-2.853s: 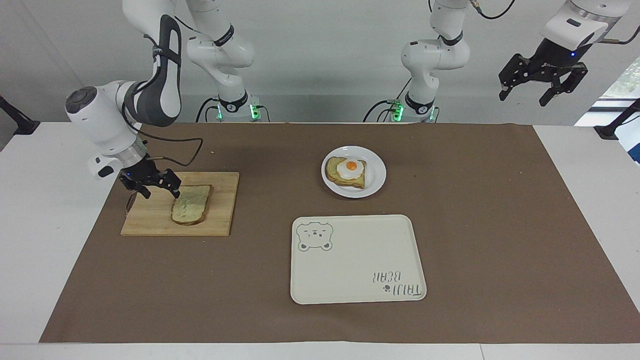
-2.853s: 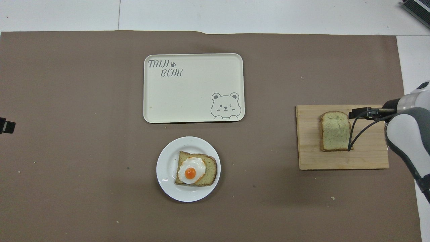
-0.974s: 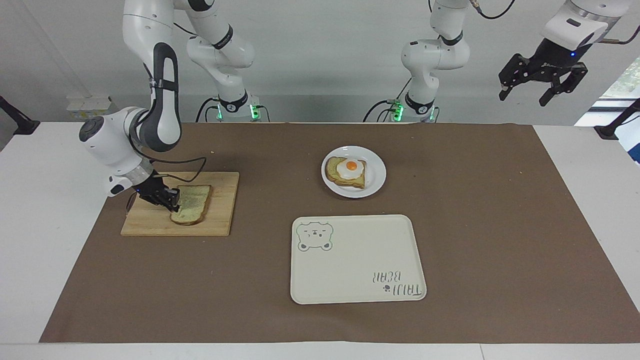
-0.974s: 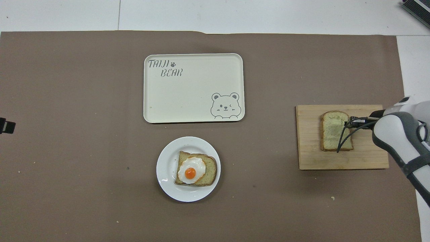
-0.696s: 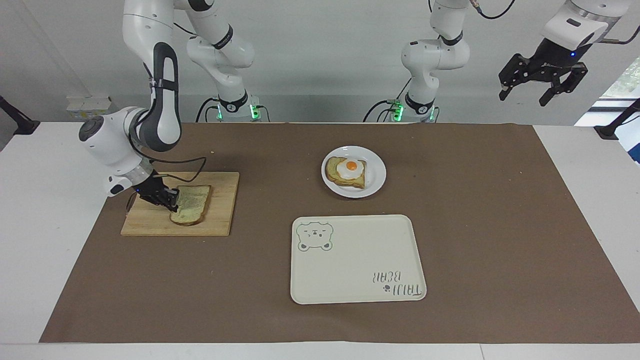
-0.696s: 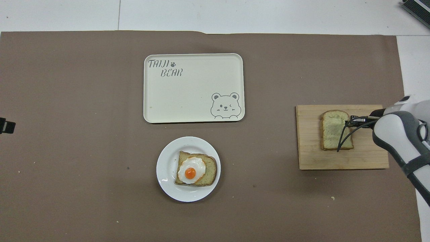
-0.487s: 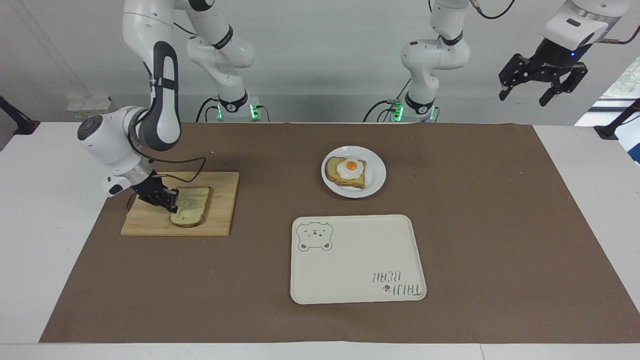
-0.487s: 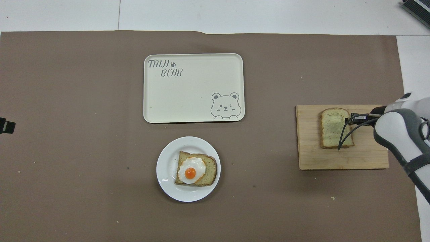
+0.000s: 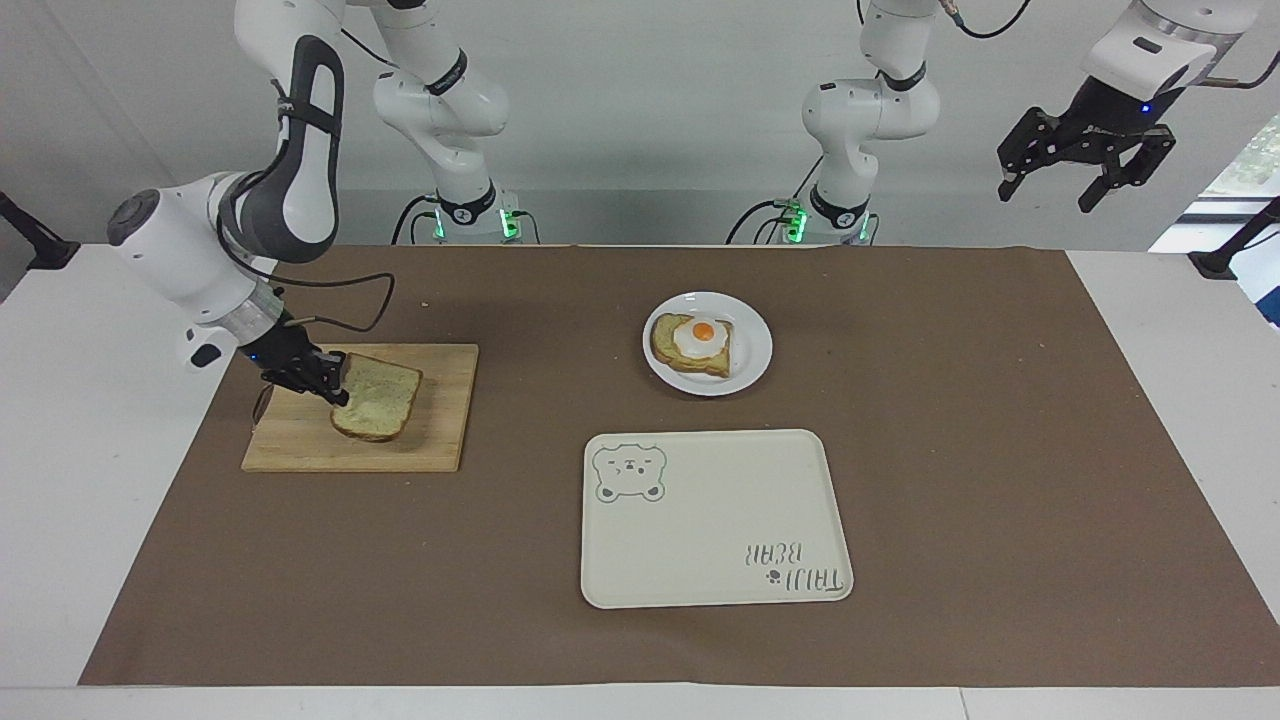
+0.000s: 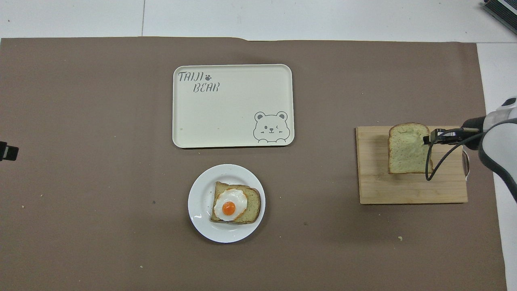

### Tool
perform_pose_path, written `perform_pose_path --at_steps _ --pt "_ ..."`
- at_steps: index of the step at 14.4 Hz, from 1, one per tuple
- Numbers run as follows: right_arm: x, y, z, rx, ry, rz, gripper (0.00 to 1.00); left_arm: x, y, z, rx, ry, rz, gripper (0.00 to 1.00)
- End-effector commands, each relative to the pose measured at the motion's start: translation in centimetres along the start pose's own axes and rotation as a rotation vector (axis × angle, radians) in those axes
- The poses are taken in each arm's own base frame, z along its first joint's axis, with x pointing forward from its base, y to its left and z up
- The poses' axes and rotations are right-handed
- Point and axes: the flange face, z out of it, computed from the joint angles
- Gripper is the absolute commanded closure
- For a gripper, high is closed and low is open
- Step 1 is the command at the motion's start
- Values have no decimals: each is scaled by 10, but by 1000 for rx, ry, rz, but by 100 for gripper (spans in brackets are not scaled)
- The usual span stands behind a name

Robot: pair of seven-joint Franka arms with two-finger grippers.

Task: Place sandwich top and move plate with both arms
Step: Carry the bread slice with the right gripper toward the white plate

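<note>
Your sandwich top (image 9: 375, 397) is pinched by one edge in the right gripper (image 9: 335, 385), fingers clamped on the crust, and it hangs tilted just over the wooden cutting board (image 9: 440, 420) at the right arm's end of the desk. In the overhead view you can see the slice (image 10: 407, 148) sitting over the part of the board (image 10: 371, 186) farther from the robots, with the gripper (image 10: 427, 139) biting in from the side and its black cable looping down past the crust. The plate (image 9: 748, 370) is near the middle of the brown mat (image 9: 1000, 450), well apart from the board, and it carries the darker toast slice with a fried egg (image 9: 692, 343) (yolk up, nothing on top of it yet). The cream tray with the bear drawing (image 9: 715, 520) lies just beside the plate, farther from the robots than it, and nothing sits on it. Your left gripper (image 9: 1085, 170) waits up in the air past the left arm's end of the mat, fingers spread wide and holding nothing; the overhead camera catches just a black tip of it.
</note>
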Motion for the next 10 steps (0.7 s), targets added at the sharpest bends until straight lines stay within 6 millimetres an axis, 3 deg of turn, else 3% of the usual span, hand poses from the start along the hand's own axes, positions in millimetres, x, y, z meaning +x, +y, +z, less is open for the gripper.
perform_pose_path --at_steps 1,4,8,10 --pt "-4 -12 -23 45 -46 -5 100 -8 0 0 -6 3 -11 0" --pt "-9 -24 -38 90 -116 -17 100 -8 0 0 -6 1 -12 0" --pt "-10 -41 -36 198 -135 90 100 -7 0 1 -6 1 -11 0" --pt "-9 -64 -28 203 -154 81 100 -7 0 0 -6 1 -9 0"
